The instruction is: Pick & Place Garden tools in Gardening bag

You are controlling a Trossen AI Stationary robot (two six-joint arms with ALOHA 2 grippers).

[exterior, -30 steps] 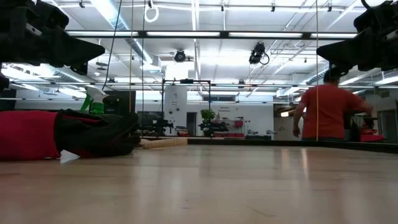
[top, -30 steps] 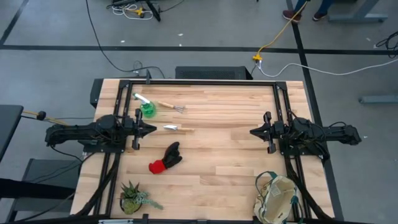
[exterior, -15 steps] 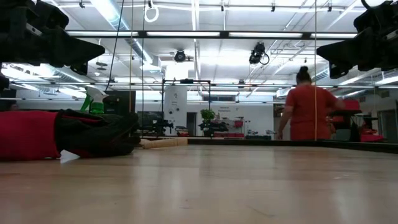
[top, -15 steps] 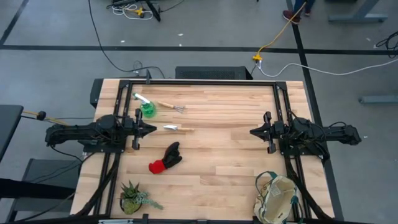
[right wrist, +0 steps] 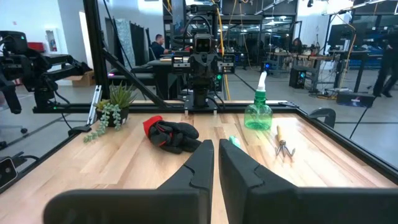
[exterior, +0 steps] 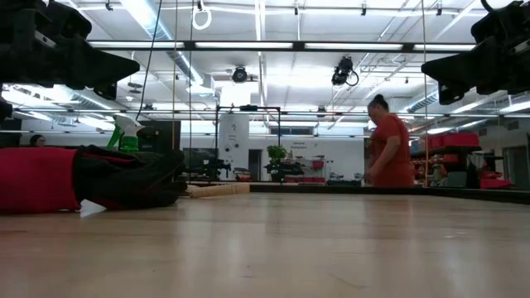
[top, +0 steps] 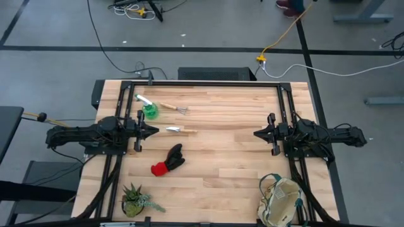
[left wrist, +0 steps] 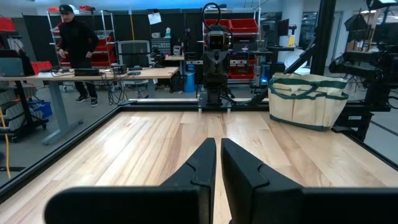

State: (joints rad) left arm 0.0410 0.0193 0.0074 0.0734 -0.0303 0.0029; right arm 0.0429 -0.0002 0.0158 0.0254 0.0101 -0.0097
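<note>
The left gripper (top: 155, 132) is hovering over the left side of the table (top: 227, 151), its jaws nearly closed on nothing, as its own wrist view shows. The right gripper (top: 256, 134) is hanging opposite over the right side, pointing at it, jaws likewise narrow and empty. A broad stretch of bare wood is lying between the two.

The tools are sitting in the left half. The green spray bottle with the white top (top: 148, 107) is standing near the far edge, with the rake (top: 175, 108) just beside it towards the middle. The trowel (top: 180, 130) is resting near the left gripper's tips, on the middle side. The glove pair (top: 168, 161) is lying nearer the front, well clear of both arms; in the low view it is filling the left foreground.

The gardening bag (top: 281, 202) is standing at the front right corner, close to the table's edge and to the right arm's base, mouth upward. A spiky potted plant (top: 135, 200) is sitting at the front left corner.

Beyond the table, a person in red (exterior: 388, 151) is standing in the room.
</note>
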